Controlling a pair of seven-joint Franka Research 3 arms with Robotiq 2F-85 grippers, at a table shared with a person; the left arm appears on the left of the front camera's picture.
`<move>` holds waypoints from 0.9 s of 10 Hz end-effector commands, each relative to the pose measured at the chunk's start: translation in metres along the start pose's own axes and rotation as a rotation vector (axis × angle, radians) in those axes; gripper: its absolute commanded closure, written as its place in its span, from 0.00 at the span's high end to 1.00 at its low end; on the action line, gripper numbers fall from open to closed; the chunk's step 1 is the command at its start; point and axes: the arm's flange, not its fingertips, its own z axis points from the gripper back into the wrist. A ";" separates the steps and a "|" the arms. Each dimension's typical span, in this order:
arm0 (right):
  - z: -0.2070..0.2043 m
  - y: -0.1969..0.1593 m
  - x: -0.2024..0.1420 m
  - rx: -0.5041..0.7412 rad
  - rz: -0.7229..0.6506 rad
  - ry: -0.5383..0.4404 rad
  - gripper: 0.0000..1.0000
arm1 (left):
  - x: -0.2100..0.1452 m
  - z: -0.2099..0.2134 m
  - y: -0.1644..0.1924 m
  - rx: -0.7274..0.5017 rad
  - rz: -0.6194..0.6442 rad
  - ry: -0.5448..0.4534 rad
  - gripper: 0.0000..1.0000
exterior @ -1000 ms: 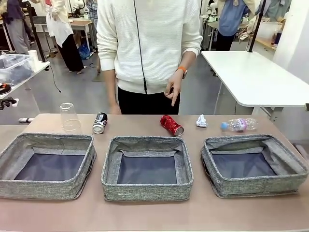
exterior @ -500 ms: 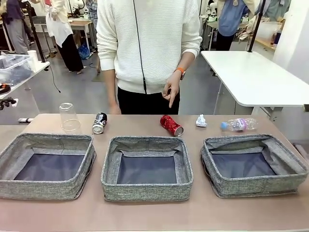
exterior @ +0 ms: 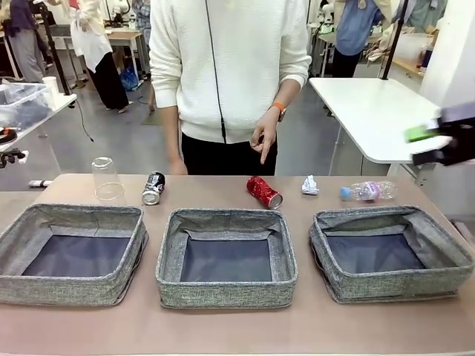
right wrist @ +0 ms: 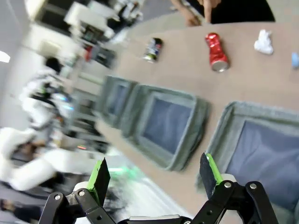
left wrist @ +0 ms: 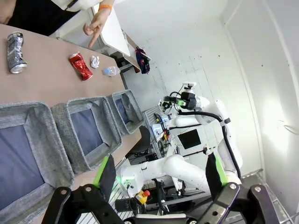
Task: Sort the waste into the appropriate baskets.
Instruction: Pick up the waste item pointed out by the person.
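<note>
Tan tabletop (exterior: 223, 330) under grey baskets (exterior: 226, 294) — white table (exterior: 386, 119) beyond.

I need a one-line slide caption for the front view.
A person points down at the red can beyond three grey baskets.

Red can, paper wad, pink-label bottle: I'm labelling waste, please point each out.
crushed red can (exterior: 264, 192), front view, mid body.
crumpled white paper wad (exterior: 310, 185), front view, its centre.
clear bottle with pink label (exterior: 369, 191), front view, the label.
</note>
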 end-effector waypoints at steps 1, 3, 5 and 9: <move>-0.094 0.017 0.043 -0.393 0.247 0.094 1.00 | 0.002 0.000 -0.002 -0.018 -0.025 -0.006 1.00; -0.142 0.042 0.044 -0.528 0.477 0.135 1.00 | 0.002 0.000 -0.002 -0.018 -0.025 -0.006 1.00; -0.143 0.068 0.030 -0.333 0.389 0.131 1.00 | 0.002 0.000 -0.002 -0.018 -0.025 -0.006 1.00; -0.152 0.066 0.027 -0.616 0.276 0.207 1.00 | 0.002 0.000 -0.002 -0.018 -0.025 -0.006 1.00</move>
